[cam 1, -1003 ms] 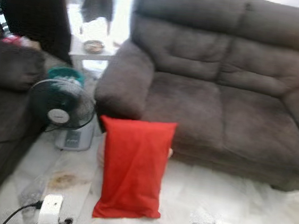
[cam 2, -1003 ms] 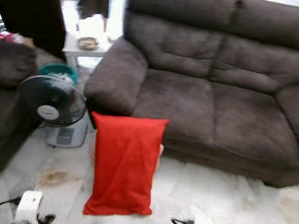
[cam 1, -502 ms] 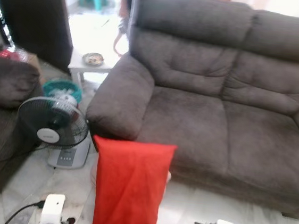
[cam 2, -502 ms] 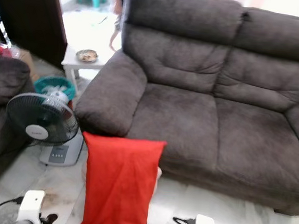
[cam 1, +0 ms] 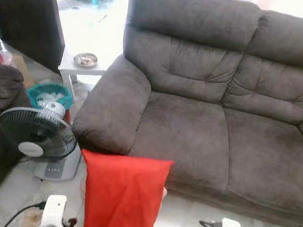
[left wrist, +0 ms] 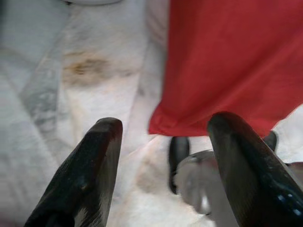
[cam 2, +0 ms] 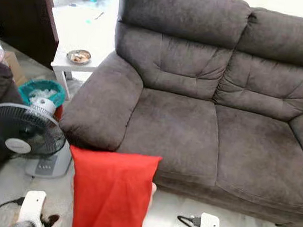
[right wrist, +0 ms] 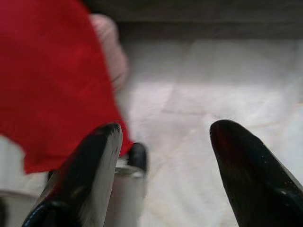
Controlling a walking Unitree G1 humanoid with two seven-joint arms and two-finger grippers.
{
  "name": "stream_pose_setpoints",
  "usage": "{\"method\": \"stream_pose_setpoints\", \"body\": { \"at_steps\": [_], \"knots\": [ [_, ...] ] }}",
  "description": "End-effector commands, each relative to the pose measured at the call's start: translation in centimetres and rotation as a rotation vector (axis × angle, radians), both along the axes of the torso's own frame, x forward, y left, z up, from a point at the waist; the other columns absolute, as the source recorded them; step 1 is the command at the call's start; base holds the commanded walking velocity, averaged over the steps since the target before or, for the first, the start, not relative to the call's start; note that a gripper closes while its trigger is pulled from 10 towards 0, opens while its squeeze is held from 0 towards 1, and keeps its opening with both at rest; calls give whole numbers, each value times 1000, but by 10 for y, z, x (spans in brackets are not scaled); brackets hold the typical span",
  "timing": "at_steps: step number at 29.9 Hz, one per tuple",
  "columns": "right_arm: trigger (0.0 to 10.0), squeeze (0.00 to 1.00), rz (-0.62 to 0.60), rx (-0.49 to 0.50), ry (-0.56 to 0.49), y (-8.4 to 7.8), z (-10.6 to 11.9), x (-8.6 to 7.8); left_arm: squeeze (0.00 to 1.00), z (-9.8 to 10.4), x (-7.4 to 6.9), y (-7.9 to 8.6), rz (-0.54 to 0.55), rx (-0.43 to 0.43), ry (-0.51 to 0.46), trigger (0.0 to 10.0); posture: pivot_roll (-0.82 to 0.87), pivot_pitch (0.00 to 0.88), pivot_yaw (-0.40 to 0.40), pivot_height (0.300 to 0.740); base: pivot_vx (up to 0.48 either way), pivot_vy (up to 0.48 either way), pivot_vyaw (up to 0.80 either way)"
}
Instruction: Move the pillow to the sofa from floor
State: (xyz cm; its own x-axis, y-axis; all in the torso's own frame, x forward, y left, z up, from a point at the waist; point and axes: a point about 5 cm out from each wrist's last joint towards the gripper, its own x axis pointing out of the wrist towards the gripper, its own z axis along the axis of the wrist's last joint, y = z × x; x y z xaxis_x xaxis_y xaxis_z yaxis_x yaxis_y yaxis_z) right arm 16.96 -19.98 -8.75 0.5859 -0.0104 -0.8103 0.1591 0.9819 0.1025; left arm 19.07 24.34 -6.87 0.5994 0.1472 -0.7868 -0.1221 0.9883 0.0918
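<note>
Red pillow standing on the marble floor, right against the dark grey sofa. Left gripper and right gripper both spread wide, holding nothing.

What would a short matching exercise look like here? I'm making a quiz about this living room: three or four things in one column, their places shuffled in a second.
Things:
1. red pillow
2. fan
3. small metal bowl
4. teal basket

Places:
A. on the white side table
B. on the floor against the sofa front
C. on the floor behind the fan
D. on the floor beside the sofa's arm

Pairs: 1-B, 2-D, 3-A, 4-C
</note>
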Motion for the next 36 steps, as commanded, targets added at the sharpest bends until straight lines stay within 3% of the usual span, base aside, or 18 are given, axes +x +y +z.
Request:
{"method": "stream_pose_setpoints", "body": {
  "at_steps": [1, 20, 26, 36],
  "knots": [
    [10000, 0, -13, -12, 21, -6, -2, -6, 0, -2, -2, -4, -9, -10, 11, 10000, 131, 35, -61, 740, 0, 0, 0],
    [10000, 0, 34, -30, 24, -7, -2, -6, 0, -3, -3, -5, -34, 1, 17, 10000, 141, 24, -64, 740, 0, -329, 0],
    [10000, 0, 46, -30, 21, -6, -2, -6, 0, -3, -3, -4, -35, 4, 20, 10000, 140, 6, -56, 740, 0, 0, 0],
    [10000, 0, 60, -24, 11, -5, -1, -6, 0, -3, -3, -4, -55, 14, 17, 10000, 142, 0, -57, 740, 0, -104, 776]
  ]
}}
